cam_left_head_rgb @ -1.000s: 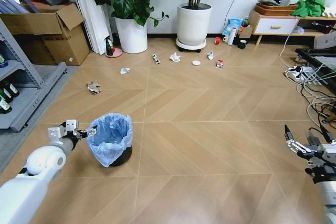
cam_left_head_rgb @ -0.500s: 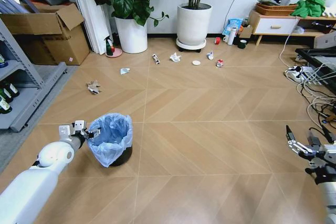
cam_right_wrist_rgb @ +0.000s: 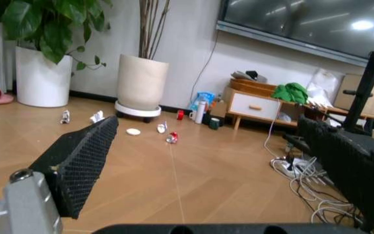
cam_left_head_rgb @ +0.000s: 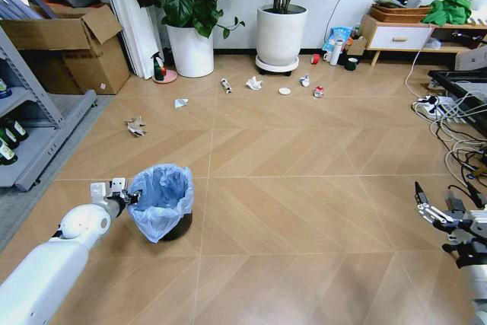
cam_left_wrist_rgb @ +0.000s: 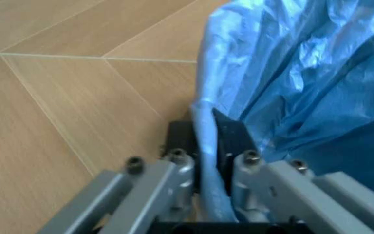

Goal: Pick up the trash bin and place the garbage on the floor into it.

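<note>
Left end effector (cam_left_head_rgb: 131, 198) nearer trash bin (cam_left_head_rgb: 161, 205)

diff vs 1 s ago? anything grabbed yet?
The left gripper has moved in toward the trash bin and now has its fingers closed on the bin's rim and blue liner, as the left wrist view shows. The bin is still on the floor in the same spot. The right gripper stays open, low on the right. The garbage hasn't moved.

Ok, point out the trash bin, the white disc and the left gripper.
trash bin (cam_left_head_rgb: 161, 205): head view, blue liner's front.
white disc (cam_left_head_rgb: 284, 90): head view, its centre.
left gripper (cam_left_head_rgb: 130, 197): head view, between fingertips at the bin's rim.
</note>
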{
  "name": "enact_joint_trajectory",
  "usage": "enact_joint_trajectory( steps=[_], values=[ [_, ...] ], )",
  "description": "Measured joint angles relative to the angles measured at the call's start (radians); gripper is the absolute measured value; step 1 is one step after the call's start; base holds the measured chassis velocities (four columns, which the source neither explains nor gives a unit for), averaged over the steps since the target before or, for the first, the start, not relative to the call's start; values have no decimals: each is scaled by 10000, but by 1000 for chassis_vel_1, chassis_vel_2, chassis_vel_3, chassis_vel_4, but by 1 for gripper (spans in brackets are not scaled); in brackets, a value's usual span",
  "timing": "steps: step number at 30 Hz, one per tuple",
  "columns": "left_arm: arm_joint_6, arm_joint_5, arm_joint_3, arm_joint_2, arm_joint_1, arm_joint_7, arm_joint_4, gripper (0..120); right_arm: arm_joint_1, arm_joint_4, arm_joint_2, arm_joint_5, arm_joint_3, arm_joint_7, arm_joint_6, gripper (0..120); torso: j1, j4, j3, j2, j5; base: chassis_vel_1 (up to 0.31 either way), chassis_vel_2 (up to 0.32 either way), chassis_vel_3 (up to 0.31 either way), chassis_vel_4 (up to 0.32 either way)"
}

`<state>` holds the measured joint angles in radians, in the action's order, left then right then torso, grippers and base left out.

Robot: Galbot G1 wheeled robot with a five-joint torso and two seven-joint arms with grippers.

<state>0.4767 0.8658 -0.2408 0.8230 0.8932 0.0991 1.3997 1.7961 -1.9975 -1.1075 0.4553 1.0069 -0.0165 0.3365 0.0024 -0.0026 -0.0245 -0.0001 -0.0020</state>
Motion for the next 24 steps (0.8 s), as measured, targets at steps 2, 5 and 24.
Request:
enact_joint_trajectory(
  steps=[2,5,24],
  values=[
    [0,25,-88,-38,66,-17,71,0,-2,-2,-6,-1,-8,-15,0,100,0,-1,0,0,0,0,0,0,0],
    [4,50,-153,-63,125,-25,137,0,-4,-7,-5,0,-10,-24,0,100,0,0,0,0,0,0,0,0,0],
    [-1078,-738,-4224,-173,2900,-555,2964,0,284,-79,-271,122,-109,135,230,100,-1,2,1,1,3,0,0,0,0]
  ],
)
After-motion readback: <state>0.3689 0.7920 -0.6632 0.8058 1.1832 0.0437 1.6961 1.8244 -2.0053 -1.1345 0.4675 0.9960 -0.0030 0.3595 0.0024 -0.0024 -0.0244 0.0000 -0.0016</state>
